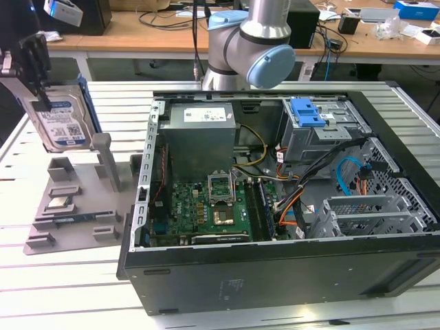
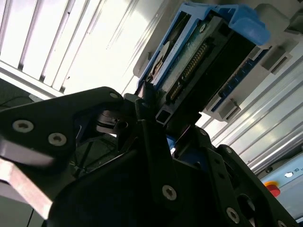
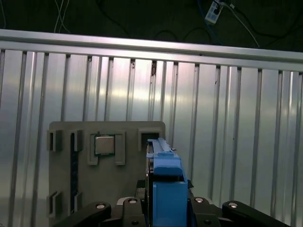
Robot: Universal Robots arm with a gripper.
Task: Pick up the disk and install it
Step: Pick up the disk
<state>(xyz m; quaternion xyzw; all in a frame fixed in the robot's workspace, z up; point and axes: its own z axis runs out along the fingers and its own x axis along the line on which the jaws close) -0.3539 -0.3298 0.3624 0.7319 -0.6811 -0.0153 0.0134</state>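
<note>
The disk (image 1: pixel 60 124), silver-grey with a white-and-blue label and a blue carrier, stands on edge at the exterior view's left, over the grey fixture (image 1: pixel 75 203). My black gripper (image 1: pixel 36 82) comes down on its top edge and is shut on it. In the second wrist view the fingers (image 2: pixel 147 111) clamp the disk (image 2: pixel 203 61) near its connector end. In the first wrist view the disk's blue carrier edge (image 3: pixel 165 184) sticks out between the gripper's (image 3: pixel 165 210) links, above the fixture (image 3: pixel 106 170). Whether the disk still touches the fixture is unclear.
An open computer case (image 1: pixel 275 275) lies on the slatted metal table (image 1: pixel 62 275), to the exterior view's right of the fixture. Inside are a grey power supply (image 1: pixel 199 137), the motherboard (image 1: pixel 206 206), cables and a drive cage with a blue latch (image 1: pixel 311 113). The arm's base (image 1: pixel 254 41) stands behind it.
</note>
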